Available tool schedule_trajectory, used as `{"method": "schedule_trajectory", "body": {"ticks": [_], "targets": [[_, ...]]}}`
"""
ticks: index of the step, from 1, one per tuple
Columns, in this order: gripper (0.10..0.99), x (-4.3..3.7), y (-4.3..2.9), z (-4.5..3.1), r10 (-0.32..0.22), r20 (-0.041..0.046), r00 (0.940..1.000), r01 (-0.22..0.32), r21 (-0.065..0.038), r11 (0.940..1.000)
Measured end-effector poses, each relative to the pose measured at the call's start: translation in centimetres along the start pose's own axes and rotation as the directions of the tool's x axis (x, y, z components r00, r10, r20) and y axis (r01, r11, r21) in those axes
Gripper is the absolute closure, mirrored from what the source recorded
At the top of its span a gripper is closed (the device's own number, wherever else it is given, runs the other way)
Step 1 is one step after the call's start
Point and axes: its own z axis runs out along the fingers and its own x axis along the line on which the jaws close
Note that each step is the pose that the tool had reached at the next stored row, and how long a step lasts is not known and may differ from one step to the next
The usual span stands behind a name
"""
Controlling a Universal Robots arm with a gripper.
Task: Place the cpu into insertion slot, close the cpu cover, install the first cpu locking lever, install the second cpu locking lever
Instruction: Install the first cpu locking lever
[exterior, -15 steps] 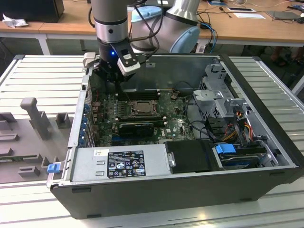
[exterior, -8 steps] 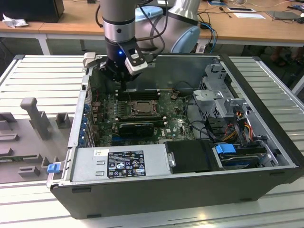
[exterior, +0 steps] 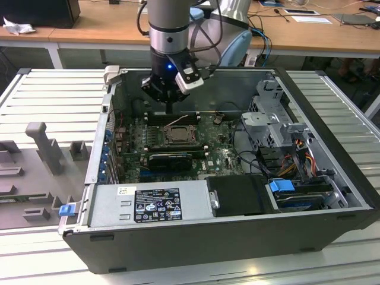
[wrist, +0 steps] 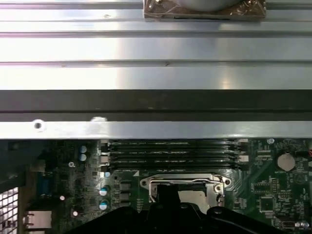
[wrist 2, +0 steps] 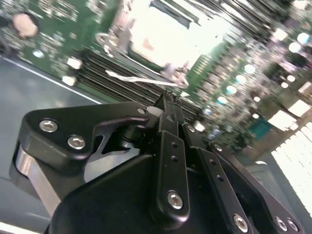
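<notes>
Inside the open computer case, the insertion slot [exterior: 177,136] sits on the green board. The silvery cpu cover [wrist: 183,180] lies flat over it, and the pale cpu [wrist: 199,196] shows through its cut-out. One thin wire locking lever [exterior: 179,122] stands raised off the slot's far side; in the second wrist view it is a pale wire [wrist 2: 146,79]. My gripper [exterior: 170,109] hangs point-down just above the memory slots, beside that lever. Its fingers [wrist 2: 169,117] are pressed together and hold nothing I can see. The tip [wrist 2: 168,101] is close to the lever's hinged end.
Long black memory slots [wrist: 170,155] run along the far side of the socket. A black finned card [exterior: 170,159] lies in front of it. The case wall [wrist: 156,129], a power supply [exterior: 151,203], a drive bay [exterior: 285,127] and cables [exterior: 297,157] hem in the board.
</notes>
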Motion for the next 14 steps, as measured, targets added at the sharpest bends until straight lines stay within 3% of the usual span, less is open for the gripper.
{"method": "schedule_trajectory", "body": {"ticks": [2,4,5,6,8,11,14], "targets": [[0.980,-0.52,-0.01,0.05,0.000,-0.0001,1.0000,0.000,-0.006,1.0000],[0.980,-0.56,0.00,0.09,0.000,-0.0003,1.0000,0.000,-0.027,0.9996],[0.980,-0.56,0.00,0.17,-0.002,0.0000,1.0000,0.002,-0.030,0.9995],[0.980,-0.56,-0.01,0.29,-0.009,-0.0003,1.0000,0.009,-0.030,0.9995],[0.980,-0.60,-0.03,1.27,-0.079,-0.0058,0.9968,0.079,-0.031,0.9964],[0.980,-1.52,0.18,1.90,-0.085,-0.0063,0.9963,0.085,-0.031,0.9959],[0.980,-1.82,0.34,2.36,-0.085,-0.0064,0.9964,0.085,-0.031,0.9959]]}}
